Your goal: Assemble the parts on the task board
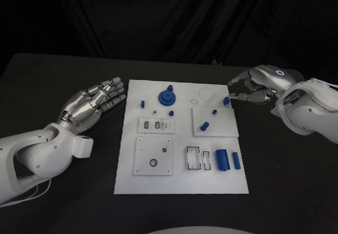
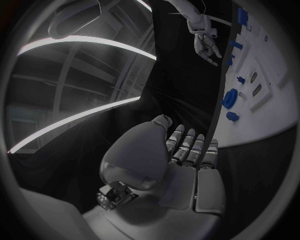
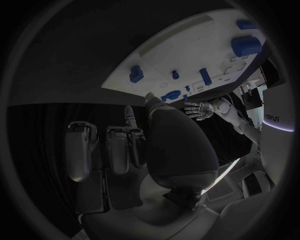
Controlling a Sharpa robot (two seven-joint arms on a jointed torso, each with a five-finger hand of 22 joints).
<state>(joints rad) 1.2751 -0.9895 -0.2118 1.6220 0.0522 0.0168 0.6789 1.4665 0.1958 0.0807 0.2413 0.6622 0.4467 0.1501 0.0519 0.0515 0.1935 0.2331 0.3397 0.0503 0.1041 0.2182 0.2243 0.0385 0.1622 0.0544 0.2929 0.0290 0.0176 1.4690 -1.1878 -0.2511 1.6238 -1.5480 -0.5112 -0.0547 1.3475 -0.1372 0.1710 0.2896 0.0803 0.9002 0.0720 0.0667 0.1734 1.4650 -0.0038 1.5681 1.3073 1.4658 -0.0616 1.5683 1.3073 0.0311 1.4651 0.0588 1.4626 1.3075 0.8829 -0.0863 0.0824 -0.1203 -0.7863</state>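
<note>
The white task board (image 1: 182,174) lies in the middle of the black table. Blue parts are spread over it: a round gear-like piece (image 1: 167,96) at the far end, a small peg (image 1: 142,102), a peg (image 1: 204,125) on a raised square plate, and a cylinder (image 1: 221,160) beside a bar (image 1: 236,160) near the right edge. My left hand (image 1: 91,104) hovers beside the board's left edge, fingers spread, holding nothing. My right hand (image 1: 252,89) hovers at the board's far right corner with fingers curled in. A small blue part (image 1: 226,100) lies just by its fingertips.
A raised white block (image 1: 153,156) with holes sits at the near left of the board, and a slotted block (image 1: 157,125) at mid left. Black table (image 1: 285,193) surrounds the board. Dark curtain hangs behind the table.
</note>
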